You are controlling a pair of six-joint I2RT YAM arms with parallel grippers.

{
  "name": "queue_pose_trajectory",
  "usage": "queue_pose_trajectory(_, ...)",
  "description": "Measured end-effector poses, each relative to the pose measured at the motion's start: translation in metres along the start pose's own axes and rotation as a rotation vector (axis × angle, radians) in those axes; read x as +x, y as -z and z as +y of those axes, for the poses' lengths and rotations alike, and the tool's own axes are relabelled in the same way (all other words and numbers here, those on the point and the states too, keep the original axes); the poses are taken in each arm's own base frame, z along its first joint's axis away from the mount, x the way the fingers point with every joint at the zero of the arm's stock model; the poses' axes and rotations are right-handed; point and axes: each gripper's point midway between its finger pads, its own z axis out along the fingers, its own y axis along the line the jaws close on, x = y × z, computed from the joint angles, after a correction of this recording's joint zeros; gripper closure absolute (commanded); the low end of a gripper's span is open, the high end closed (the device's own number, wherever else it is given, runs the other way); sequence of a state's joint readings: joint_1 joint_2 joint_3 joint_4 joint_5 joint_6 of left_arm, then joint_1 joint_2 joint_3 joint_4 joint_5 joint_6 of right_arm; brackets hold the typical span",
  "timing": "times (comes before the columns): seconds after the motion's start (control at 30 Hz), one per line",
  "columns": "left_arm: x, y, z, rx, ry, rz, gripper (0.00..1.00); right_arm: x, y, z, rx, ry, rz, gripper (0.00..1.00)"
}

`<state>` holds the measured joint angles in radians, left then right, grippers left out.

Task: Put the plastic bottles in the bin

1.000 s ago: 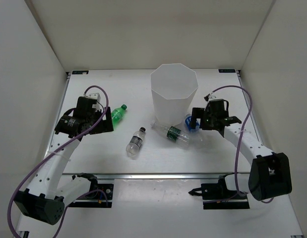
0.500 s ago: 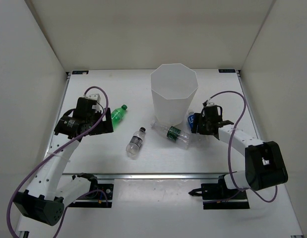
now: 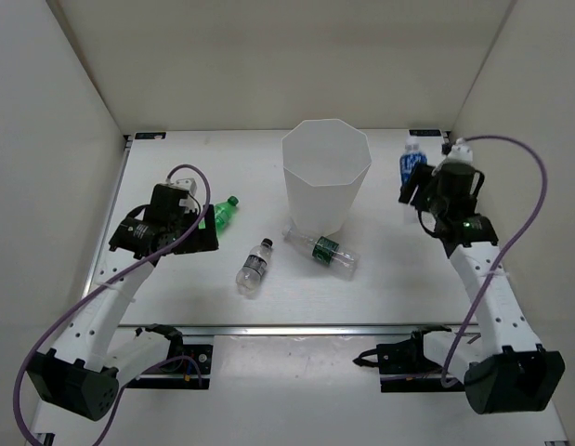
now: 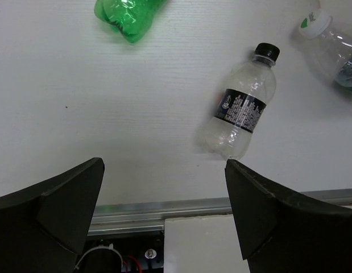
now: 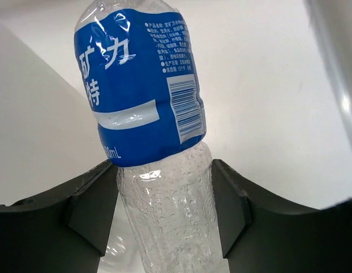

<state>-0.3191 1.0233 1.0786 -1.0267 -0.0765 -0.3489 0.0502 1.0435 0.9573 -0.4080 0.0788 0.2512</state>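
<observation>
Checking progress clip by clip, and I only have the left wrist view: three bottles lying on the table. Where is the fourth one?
Observer: The blue-label bottle is clamped in the right tool, gripped on the clear part next to its label.
Operator: Is it over the bin?
Observer: No. In the top view it is to the right of the bin, apart from it and not above the opening.
Operator: Anything in the bin already?
Observer: The top view looks into the opening, and no bottle shows inside.
</observation>
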Motion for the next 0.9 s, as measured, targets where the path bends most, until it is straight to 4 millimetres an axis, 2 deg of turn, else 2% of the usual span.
queue_pose_trajectory(0.07,0.004,-0.004,-0.001,0.006,-0.005,0.012,0.01,-0.058,0.021,0.024,-0.051,0.036,-0.137,0.77)
queue_pose_trajectory(0.13,0.006,-0.006,-0.002,0.01,-0.005,0.015,0.01,-0.11,0.048,0.066,-0.155,0.087,-0.275,0.77)
queue_pose_trajectory(0.2,0.005,-0.007,-0.003,0.014,-0.005,0.011,0.01,-0.145,0.072,0.113,-0.269,0.13,-0.378,0.73)
queue_pose_trajectory(0.27,0.004,-0.009,-0.003,0.016,-0.004,0.006,0.02,-0.166,0.087,0.157,-0.38,0.168,-0.454,0.72)
queue_pose_trajectory(0.33,0.005,-0.01,-0.004,0.019,-0.005,0.009,0.02,-0.173,0.084,0.192,-0.462,0.196,-0.475,0.7)
queue_pose_trajectory(0.37,0.006,-0.011,-0.005,0.024,-0.005,0.009,0.01,-0.178,0.08,0.203,-0.482,0.2,-0.487,0.67)
queue_pose_trajectory(0.43,0.005,-0.011,-0.008,0.038,-0.01,0.008,0.02,-0.177,0.056,0.222,-0.505,0.209,-0.469,0.62)
queue_pose_trajectory(0.47,0.005,-0.011,-0.011,0.046,-0.015,0.008,0.02,-0.17,0.039,0.228,-0.509,0.215,-0.441,0.59)
queue_pose_trajectory(0.57,0.008,-0.014,-0.017,0.06,-0.033,0.022,0.01,-0.138,-0.006,0.238,-0.506,0.229,-0.331,0.24)
queue_pose_trajectory(0.6,0.01,-0.015,-0.019,0.063,-0.039,0.03,0.01,-0.128,-0.016,0.24,-0.512,0.238,-0.297,0.09)
queue_pose_trajectory(0.63,0.011,-0.016,-0.021,0.067,-0.047,0.037,0.01,-0.12,-0.022,0.242,-0.521,0.242,-0.271,0.01)
queue_pose_trajectory(0.73,0.013,-0.017,-0.024,0.077,-0.065,0.044,0.01,-0.118,-0.021,0.242,-0.53,0.252,-0.264,0.01)
queue_pose_trajectory(0.9,0.013,-0.021,-0.036,0.108,-0.099,0.046,0.01,-0.146,0.018,0.237,-0.537,0.234,-0.353,0.01)
